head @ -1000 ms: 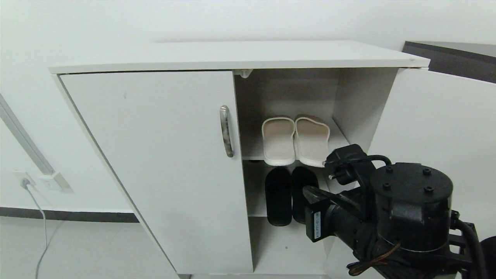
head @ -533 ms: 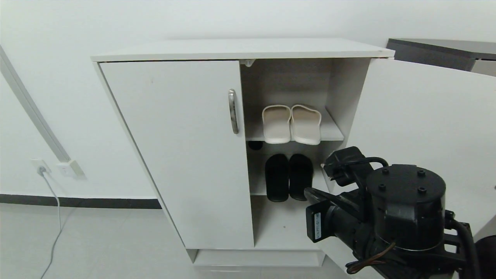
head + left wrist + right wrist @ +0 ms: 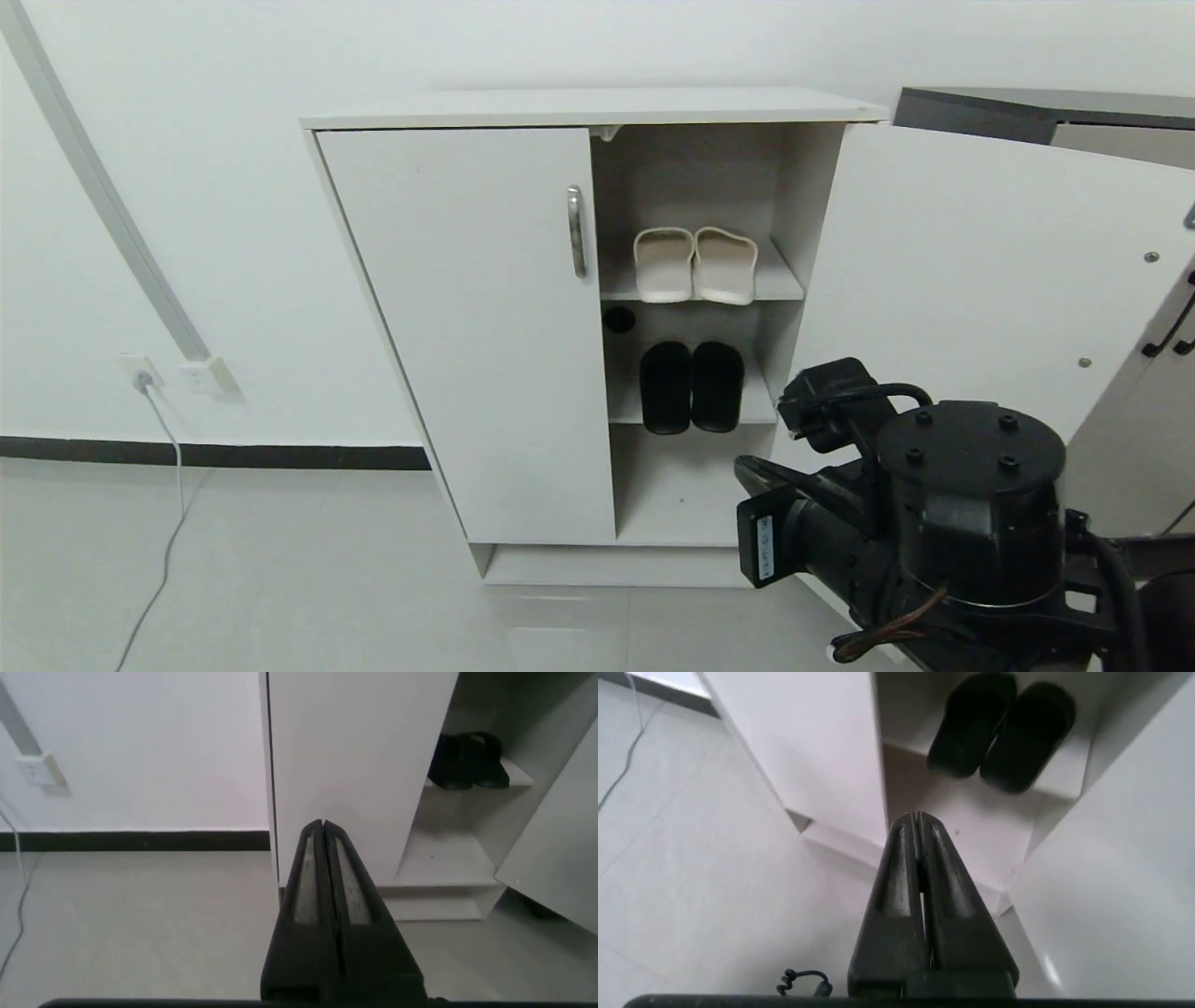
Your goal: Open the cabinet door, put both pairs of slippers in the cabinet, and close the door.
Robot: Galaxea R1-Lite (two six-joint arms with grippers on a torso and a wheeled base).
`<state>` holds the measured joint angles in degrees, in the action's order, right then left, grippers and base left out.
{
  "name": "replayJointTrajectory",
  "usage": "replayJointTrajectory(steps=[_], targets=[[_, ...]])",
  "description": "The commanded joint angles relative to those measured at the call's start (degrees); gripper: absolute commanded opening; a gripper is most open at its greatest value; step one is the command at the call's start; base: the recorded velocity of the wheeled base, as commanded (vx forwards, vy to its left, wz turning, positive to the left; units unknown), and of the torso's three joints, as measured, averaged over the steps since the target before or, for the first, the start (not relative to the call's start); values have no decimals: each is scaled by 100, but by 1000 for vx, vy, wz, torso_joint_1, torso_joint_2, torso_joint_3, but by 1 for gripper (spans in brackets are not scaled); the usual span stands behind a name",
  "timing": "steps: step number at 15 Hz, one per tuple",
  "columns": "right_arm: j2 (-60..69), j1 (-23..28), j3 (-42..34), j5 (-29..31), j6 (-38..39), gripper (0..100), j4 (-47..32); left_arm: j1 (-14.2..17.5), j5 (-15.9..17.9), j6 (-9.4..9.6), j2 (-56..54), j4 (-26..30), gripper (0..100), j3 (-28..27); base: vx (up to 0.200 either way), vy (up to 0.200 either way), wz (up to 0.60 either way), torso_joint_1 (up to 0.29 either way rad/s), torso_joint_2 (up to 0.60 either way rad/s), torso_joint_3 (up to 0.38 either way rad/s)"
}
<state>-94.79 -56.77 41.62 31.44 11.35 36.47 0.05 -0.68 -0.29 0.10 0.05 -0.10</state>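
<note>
The white cabinet stands against the wall with its left door closed and its right door swung wide open. A pair of white slippers lies on the upper shelf. A pair of black slippers lies on the shelf below, also seen as black slippers and black slippers. My right arm hangs in front of the open door, low down. My right gripper is shut and empty, above the floor before the cabinet's base. My left gripper is shut and empty, facing the closed door.
A wall socket with a cable sits left of the cabinet, under a slanted conduit. A dark-topped grey cabinet stands right behind the open door. Bare tiled floor stretches in front.
The whole head view has shifted: the cabinet now looks smaller and farther off, so the camera has backed away. Slippers, doors and my right arm's pose look unchanged.
</note>
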Motion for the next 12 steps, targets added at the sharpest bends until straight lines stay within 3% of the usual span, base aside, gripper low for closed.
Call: replayJointTrajectory(steps=[1, 3, 12], targets=[[-57, 8, -5, 3, -1, 0, 0, 4, -2, -6, -1, 4, 0, 1, -200, 0, 0, 7, 7, 2], [-109, 35, -5, -6, -1, 0, 0, 4, -11, 3, -1, 4, 0, 1, -200, 0, 0, 2, 5, 2], [-276, 131, -110, -50, -1, 0, 18, 4, -11, 3, -1, 4, 0, 1, 0, 0, 0, 0, 0, 0]])
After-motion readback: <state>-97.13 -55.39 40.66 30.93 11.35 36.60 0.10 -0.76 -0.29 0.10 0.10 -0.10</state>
